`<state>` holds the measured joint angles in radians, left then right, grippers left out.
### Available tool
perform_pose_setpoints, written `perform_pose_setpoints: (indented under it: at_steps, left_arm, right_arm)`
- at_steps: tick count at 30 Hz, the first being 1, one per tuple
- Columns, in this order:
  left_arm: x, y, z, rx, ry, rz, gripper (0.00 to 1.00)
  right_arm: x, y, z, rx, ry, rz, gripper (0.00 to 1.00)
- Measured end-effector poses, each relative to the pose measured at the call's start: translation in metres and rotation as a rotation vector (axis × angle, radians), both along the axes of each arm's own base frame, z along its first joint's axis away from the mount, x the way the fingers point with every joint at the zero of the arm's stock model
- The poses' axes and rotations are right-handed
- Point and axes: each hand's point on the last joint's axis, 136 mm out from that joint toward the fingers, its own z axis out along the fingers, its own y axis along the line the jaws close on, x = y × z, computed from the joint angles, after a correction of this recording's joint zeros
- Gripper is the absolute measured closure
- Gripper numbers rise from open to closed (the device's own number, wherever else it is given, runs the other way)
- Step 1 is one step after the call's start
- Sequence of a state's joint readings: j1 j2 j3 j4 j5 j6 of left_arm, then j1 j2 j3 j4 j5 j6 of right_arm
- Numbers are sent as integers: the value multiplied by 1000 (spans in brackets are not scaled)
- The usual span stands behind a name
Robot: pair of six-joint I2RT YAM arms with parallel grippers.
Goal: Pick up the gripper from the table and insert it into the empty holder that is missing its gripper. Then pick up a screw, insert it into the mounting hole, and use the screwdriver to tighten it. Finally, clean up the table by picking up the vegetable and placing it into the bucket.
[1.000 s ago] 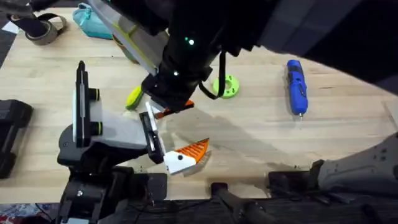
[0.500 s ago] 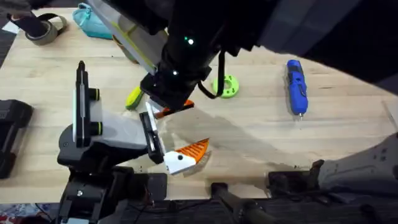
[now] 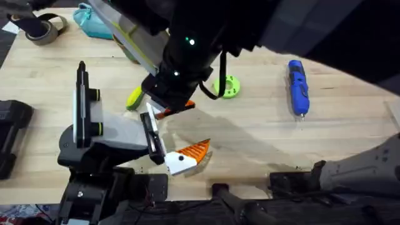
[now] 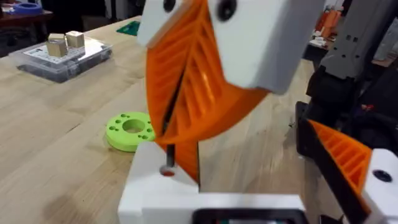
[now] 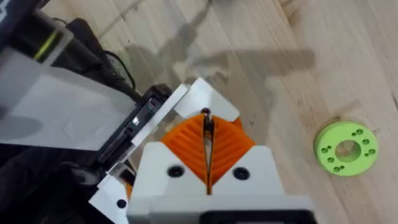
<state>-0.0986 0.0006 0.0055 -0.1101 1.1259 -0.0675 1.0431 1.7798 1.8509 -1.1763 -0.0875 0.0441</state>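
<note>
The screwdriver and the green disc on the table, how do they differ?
The screwdriver is blue, long and pen-shaped, ending in a thin metal tip; the green disc is bright green, round and flat, with a centre hole ringed by small holes. The screwdriver lies farther right, away from the arms; the green disc sits beside the big dark arm. Both rest untouched on the table.

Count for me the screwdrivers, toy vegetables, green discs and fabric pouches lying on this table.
Screwdrivers: 1, the blue screwdriver
Toy vegetables: 1, the yellow vegetable
Green discs: 1, the round disc
Fabric pouches: 1, the teal pouch
Total: 4
</note>
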Motion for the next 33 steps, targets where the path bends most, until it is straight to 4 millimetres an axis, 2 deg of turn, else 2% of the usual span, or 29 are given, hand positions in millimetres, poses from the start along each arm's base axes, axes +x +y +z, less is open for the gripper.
perform_pose_setpoints:
  at_steps: [33]
  left_arm:
    - [0, 0, 0, 0, 0, 0, 13]
  right_arm:
    - [-2, 0, 0, -5, -5, 20, 995]
